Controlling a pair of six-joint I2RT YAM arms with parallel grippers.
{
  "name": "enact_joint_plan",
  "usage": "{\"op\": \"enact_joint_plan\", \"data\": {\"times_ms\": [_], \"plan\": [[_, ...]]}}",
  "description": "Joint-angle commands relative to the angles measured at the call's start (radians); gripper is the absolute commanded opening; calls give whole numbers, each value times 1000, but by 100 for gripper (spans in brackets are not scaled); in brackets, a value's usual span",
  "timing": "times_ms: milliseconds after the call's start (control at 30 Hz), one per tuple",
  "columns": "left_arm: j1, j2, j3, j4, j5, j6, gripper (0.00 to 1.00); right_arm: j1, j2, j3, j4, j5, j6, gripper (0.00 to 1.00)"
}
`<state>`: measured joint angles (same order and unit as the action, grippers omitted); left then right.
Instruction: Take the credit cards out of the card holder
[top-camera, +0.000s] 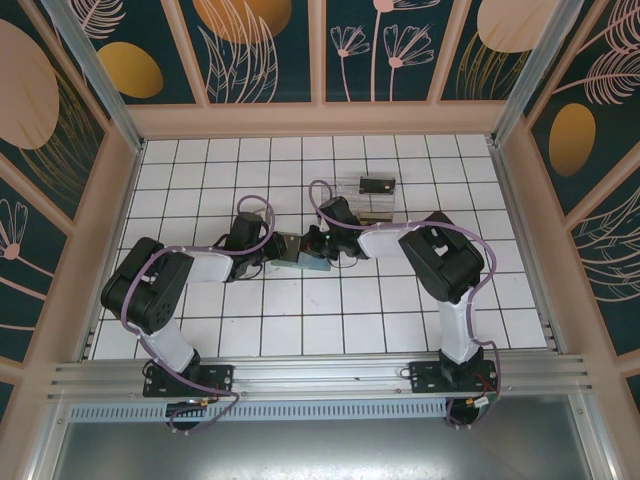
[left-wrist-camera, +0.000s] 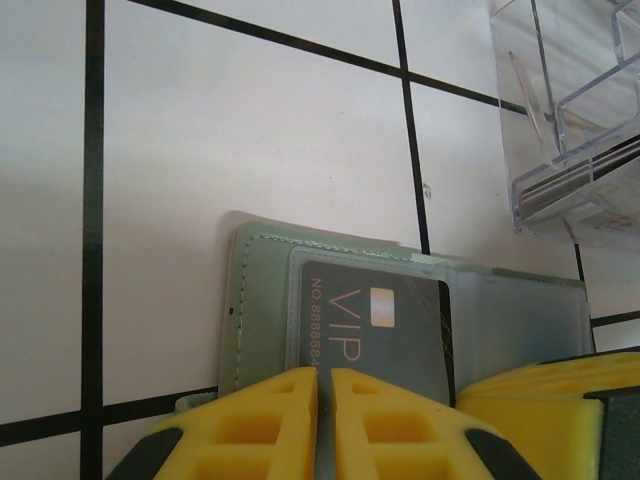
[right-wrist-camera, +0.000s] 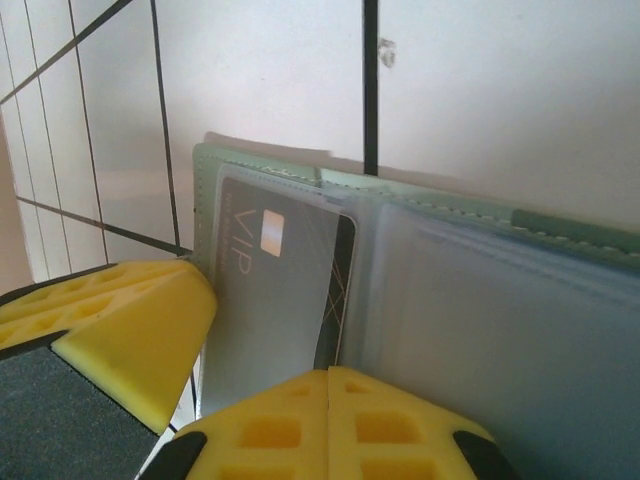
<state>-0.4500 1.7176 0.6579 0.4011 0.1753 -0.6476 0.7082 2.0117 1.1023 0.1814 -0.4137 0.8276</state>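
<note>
The card holder (left-wrist-camera: 262, 300) lay open mid-table on the white tiles (top-camera: 300, 330) — the left gripper (left-wrist-camera: 324, 420) at its left side, the right gripper (right-wrist-camera: 328, 420) pressed shut at the grey VIP card (right-wrist-camera: 270, 290).

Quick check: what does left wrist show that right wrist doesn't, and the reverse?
Left wrist, not right wrist: the clear tray beyond the card holder. Right wrist, not left wrist: a bit of the pinkish frame beyond the tiles. Both: the dark VIP card in its clear sleeve, plus the left gripper and right gripper, shut, at the holder.
</note>
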Motion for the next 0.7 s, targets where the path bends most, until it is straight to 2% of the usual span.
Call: {"op": "enact_joint_plan", "data": {"times_ms": [0, 100, 200, 267, 400, 533, 667], "plan": [[5, 2, -14, -21, 15, -6, 15, -4, 19, -26, 42, -34, 16, 0], [4, -40, -11, -43, 0, 0, 19, -10, 8, -42, 55, -33, 22, 0], [4, -88, -12, -70, -15, 3, 30, -15, -7, -59, 65, -30, 21, 0], [4, -119, -16, -79, -15, 2, 34, -18, -17, -67, 66, -27, 17, 0], [4, -144, -34, -71, 10, -7, 34, -21, -32, -80, 71, -19, 12, 0], [4, -117, -51, -33, 35, -20, 28, -21, -41, -86, 70, -14, 4, 0], [4, -82, -43, -19, 37, -26, 27, -21, -56, -92, 62, -6, -3, 0]]}}
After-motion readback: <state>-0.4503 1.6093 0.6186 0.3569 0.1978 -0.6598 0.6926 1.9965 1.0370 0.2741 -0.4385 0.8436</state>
